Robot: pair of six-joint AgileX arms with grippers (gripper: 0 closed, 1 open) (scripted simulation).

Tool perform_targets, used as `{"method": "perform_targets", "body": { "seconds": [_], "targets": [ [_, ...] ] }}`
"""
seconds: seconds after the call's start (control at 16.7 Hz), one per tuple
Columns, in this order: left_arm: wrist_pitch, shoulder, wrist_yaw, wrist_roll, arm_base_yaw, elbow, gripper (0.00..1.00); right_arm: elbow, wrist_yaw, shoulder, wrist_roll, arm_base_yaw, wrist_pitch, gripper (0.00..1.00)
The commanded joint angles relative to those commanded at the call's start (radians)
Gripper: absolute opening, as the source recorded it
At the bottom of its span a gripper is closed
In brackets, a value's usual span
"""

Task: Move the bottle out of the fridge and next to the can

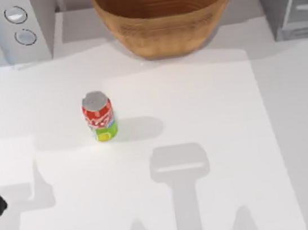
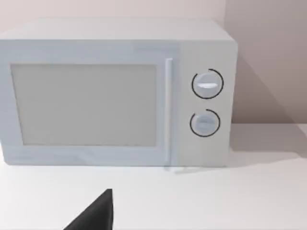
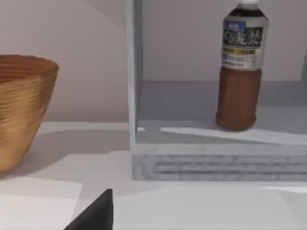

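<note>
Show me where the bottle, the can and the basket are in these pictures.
bottle (image 3: 238,103): right wrist view, on its brown body below the label.
can (image 1: 99,117): top view, on its red side.
basket (image 1: 168,31): top view, on its outer woven wall.

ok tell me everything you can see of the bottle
The bottle is slim and looks like clear plastic, filled with dark brown liquid below a grey-black label bearing pale characters and a small blue patch. Its white cap is cut off by the edge of the right wrist view. It stands upright on the grey floor inside the fridge, apart from the wall, with nothing else touching it.
</note>
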Motion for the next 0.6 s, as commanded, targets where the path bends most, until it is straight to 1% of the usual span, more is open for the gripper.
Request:
{"method": "perform_targets", "body": {
  "seconds": [0.18, 0.3, 0.42, 0.6],
  "targets": [
    [0.000, 0.000, 0.000, 0.000, 0.000, 0.000, 1.00, 0.008, 0.000, 0.010, 0.000, -0.002, 0.008, 1.00],
    [0.000, 0.000, 0.000, 0.000, 0.000, 0.000, 1.00, 0.047, -0.004, 0.062, 0.001, -0.012, 0.049, 1.00],
    [0.000, 0.000, 0.000, 0.000, 0.000, 0.000, 1.00, 0.110, -0.013, 0.156, 0.003, -0.026, 0.115, 1.00],
    [0.000, 0.000, 0.000, 0.000, 0.000, 0.000, 1.00, 0.235, -0.036, 0.378, 0.006, -0.050, 0.246, 1.00]
  ]
}}
